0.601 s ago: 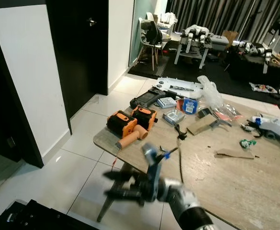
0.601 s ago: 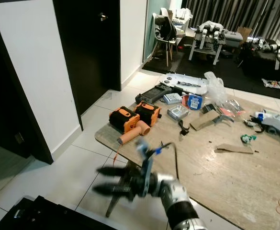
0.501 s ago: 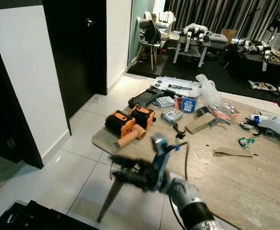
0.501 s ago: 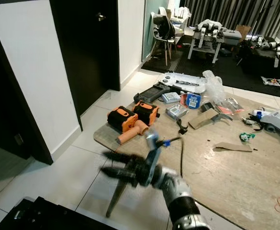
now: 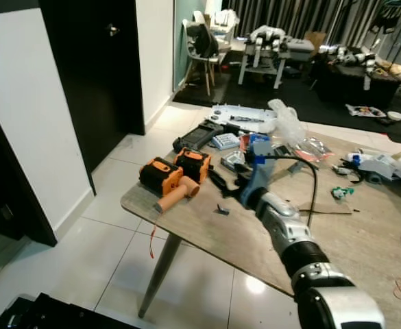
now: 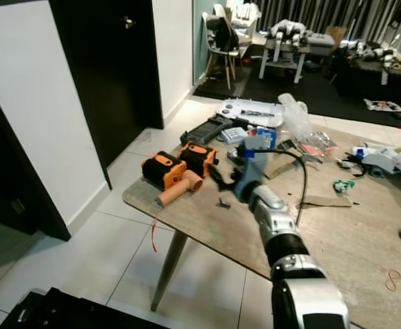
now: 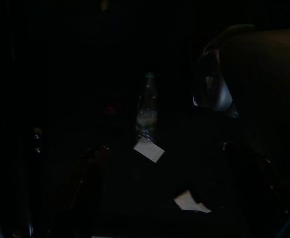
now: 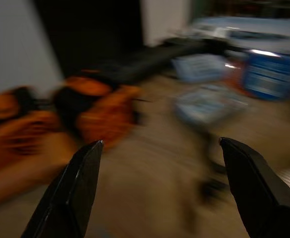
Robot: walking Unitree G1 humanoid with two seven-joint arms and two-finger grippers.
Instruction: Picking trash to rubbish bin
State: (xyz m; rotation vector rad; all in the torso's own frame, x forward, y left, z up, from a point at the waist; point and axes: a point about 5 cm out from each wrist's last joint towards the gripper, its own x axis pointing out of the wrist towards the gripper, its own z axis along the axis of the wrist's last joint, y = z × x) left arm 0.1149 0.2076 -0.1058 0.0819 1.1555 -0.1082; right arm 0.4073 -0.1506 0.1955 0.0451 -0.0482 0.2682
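The right hand (image 5: 229, 192) reached out over the middle of the frame, low above the worktop (image 5: 269, 240), its two black fingers (image 8: 70, 191) spread wide with nothing between them. The left hand hung idle in the dark, and I could not tell how its fingers stood.

Trash lay scattered across the worktop. Nearest the hand was a small dark scrap (image 5: 223, 210), just below and left of it. Right of centre lay a flat strip of cardboard (image 5: 327, 206), and towards the upper centre a crumpled clear plastic bag (image 5: 287, 123).

The scrap looked light and stiff, but small enough to slip away, so a pinch straight down across its narrow width would probably suit. The cardboard looked light and fairly rigid, best taken by one edge. The bag would be soft and yielding, best gathered at a bunched fold.
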